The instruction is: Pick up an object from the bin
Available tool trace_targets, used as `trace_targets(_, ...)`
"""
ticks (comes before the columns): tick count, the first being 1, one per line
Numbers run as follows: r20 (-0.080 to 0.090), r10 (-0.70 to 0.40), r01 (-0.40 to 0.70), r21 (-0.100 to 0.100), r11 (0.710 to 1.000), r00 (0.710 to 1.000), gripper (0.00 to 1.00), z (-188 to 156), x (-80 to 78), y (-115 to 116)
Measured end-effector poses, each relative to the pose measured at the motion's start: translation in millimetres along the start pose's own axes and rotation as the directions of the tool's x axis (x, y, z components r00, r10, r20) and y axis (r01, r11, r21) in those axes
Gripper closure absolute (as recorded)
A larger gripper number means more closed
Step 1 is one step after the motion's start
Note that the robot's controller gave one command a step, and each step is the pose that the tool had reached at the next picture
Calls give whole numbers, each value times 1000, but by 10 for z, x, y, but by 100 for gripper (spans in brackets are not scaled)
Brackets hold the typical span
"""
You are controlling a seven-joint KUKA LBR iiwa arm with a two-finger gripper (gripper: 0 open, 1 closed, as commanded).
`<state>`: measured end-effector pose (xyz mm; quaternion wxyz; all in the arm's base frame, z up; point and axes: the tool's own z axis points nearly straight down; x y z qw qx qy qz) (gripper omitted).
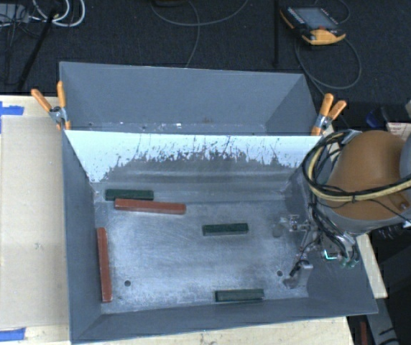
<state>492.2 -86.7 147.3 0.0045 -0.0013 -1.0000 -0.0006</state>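
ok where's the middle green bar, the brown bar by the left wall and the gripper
middle green bar (225, 229): camera view, middle of its top face
left brown bar (104, 264): camera view, midway along its length
gripper (292, 273): camera view, at its tip end

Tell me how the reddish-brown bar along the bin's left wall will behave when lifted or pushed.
The reddish-brown bar looks straight and square-edged, so probably stiff, not floppy. Lying flat, it should slide rather than roll. Long and thin, it may tilt if gripped near one end, and the bin wall close beside it could hamper a grip.
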Motion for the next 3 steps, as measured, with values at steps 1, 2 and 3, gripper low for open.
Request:
trace_targets(1,11,6,-6,-2,1000,1000,0,786,-600,704)
trace_targets(2,9,8,-8,1,1000,1000,100,741,-590,662)
trace_targets(3,18,-20,20,2,1000,1000,100,-894,-689,622)
